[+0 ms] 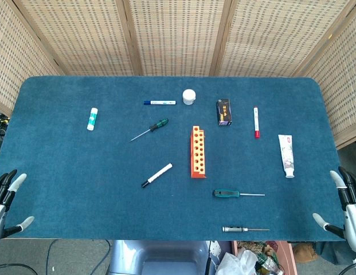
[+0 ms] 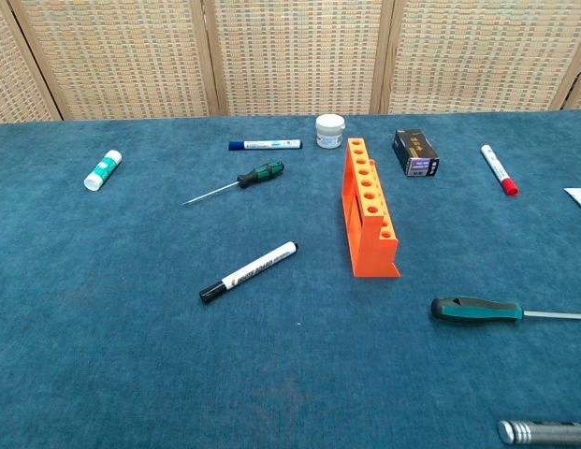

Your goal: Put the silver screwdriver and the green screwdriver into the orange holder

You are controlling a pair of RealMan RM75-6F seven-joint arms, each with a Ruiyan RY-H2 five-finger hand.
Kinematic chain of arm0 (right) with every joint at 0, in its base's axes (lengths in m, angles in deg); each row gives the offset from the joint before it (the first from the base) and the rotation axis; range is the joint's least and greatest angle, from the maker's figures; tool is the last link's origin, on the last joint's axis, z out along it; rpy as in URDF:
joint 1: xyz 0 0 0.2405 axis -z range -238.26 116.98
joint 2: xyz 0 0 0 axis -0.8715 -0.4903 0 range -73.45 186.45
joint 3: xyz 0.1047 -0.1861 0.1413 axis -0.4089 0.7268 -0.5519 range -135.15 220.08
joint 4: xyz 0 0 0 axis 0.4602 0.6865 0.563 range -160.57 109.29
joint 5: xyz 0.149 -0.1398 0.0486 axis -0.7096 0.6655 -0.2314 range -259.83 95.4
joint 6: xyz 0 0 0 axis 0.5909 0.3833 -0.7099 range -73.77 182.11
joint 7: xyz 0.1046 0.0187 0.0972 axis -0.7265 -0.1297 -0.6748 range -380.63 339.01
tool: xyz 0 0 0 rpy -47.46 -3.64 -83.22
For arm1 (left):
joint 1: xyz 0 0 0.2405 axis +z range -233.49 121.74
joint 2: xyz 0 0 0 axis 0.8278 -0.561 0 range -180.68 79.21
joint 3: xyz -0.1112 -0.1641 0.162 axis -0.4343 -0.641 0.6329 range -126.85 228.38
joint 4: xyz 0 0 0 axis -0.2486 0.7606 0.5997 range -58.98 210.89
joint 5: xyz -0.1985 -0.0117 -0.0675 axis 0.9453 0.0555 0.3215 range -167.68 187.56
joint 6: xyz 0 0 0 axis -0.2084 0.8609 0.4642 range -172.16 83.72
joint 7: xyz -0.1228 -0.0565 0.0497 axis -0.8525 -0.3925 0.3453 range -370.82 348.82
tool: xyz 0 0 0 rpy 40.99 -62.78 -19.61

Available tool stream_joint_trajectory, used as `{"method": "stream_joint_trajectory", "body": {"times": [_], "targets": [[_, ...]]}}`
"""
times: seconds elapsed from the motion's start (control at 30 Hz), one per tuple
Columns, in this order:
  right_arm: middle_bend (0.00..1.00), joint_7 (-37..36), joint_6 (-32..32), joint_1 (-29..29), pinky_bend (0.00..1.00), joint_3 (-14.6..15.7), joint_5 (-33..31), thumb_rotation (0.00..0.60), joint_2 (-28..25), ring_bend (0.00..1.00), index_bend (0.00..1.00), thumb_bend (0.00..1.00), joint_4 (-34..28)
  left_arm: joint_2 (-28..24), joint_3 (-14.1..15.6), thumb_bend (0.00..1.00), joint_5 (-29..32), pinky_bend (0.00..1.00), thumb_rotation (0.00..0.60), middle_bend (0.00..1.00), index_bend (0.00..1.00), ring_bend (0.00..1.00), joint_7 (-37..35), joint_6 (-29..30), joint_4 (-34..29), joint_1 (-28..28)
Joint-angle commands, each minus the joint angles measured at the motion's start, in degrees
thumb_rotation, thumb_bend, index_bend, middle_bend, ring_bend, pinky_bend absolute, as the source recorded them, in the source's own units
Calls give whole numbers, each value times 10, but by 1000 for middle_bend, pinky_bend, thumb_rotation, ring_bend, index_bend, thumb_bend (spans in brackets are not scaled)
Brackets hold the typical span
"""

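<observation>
While both arms waited at the near corners of the table (image 1: 63, 189), neither had anything in its grasp. The right hand (image 1: 345, 205) sat just off the near right corner, fingers spread apart and empty; the left hand (image 1: 7, 200) mirrored it at the near left corner, likewise spread and empty. Only the head view showed them.

Outward from the right hand, the silver screwdriver (image 1: 245, 229) lay closest, along the near edge of the cloth, its knurled handle toward the table's middle and its thin shaft pointing toward the right hand. Its long axis ran side to side, roughly parallel to the near edge. The chest view caught only the handle end (image 2: 544, 432) at the frame's lower right.

Just beyond it lay a green-handled screwdriver (image 1: 238, 194), on the same side-to-side axis, handle left and tip right (image 2: 477, 310). A second green-handled screwdriver (image 1: 149, 130) lay diagonally left of centre, well apart from either hand, so which one the task meant could not be settled from the scene alone.

The orange holder (image 1: 198, 152) stood upright near the middle, its row of holes running front to back (image 2: 370, 208), with the nearer two drivers just beyond its near end.

On that layout, the right hand was judged much the nearer to the silver tool, and a reach inward along the near edge would have met the shaft before the handle.
</observation>
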Motion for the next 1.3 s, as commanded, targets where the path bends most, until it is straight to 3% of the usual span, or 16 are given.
{"method": "stream_joint_trajectory", "body": {"times": [0.03, 0.33, 0.53, 0.67, 0.9, 1.03, 1.3], "targets": [[0, 0, 0, 0, 0, 1, 2, 600, 0, 0, 0, 0, -1, 0, 0, 0, 1, 0, 600, 0, 0, 0, 0, 0, 0, 0], [0, -7, -35, -15, 0, 24, 37, 600, -6, 0, 40, 0, 3, 2, -1, 0, 4, 0, 600, 0, 0, 0, 8, -4, 0, 1], [0, -41, -134, -70, 0, 62, 102, 600, 5, 0, 244, 2, 26, 7, -6, 0, 21, 0, 600, 0, 0, 0, 23, -20, -4, -5], [0, -23, -167, -96, 0, 60, 119, 600, 35, 0, 371, 61, 51, 10, -10, 0, 30, 0, 600, 0, 0, 0, 34, -27, -8, -6], [0, -1, -232, -127, 0, 74, 126, 600, 80, 0, 385, 196, 52, 12, -16, 0, 50, 0, 600, 0, 0, 0, 42, -43, -10, -12], [0, 47, -275, -142, 0, 76, 119, 600, 99, 0, 390, 244, 50, 11, -18, 0, 56, 0, 600, 0, 0, 0, 40, -47, -12, -13], [0, 117, -340, -158, 0, 75, 75, 600, 140, 0, 395, 252, 43, 7, -19, 0, 60, 0, 600, 0, 0, 0, 35, -51, -13, -15]]}}
